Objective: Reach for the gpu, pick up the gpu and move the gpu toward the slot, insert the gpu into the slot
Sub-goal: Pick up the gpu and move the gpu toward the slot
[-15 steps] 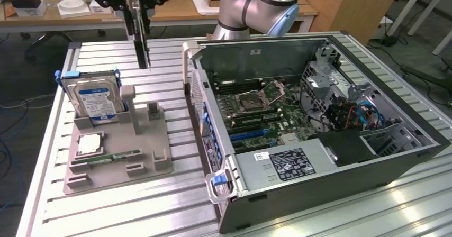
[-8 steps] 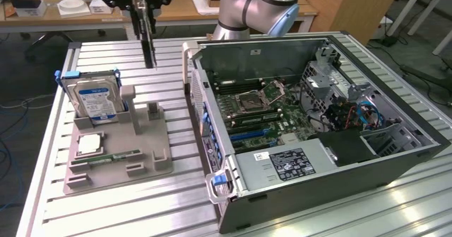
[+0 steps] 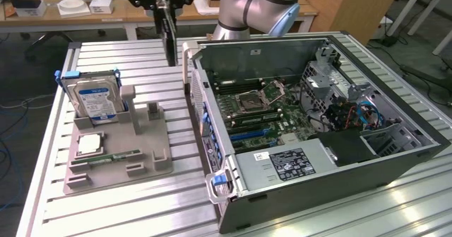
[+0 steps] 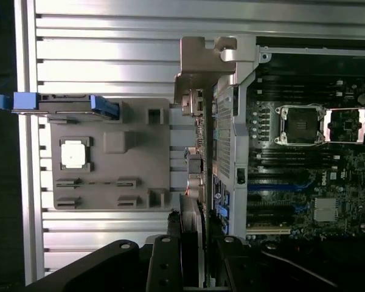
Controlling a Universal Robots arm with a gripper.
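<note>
Above table [image 3: 141,205] beside case [image 3: 332,179] | end effector [image 3: 167,10] grips gpu [image 3: 170,41] | hard drive [image 3: 95,99] apart

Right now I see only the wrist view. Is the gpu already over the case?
Observer: No. The gpu hangs upright from the gripper, just outside the case, on the exterior view's left of its wall.
Operator: Does it touch the table?
Observer: No. Its lower end hangs free above the table.
</note>
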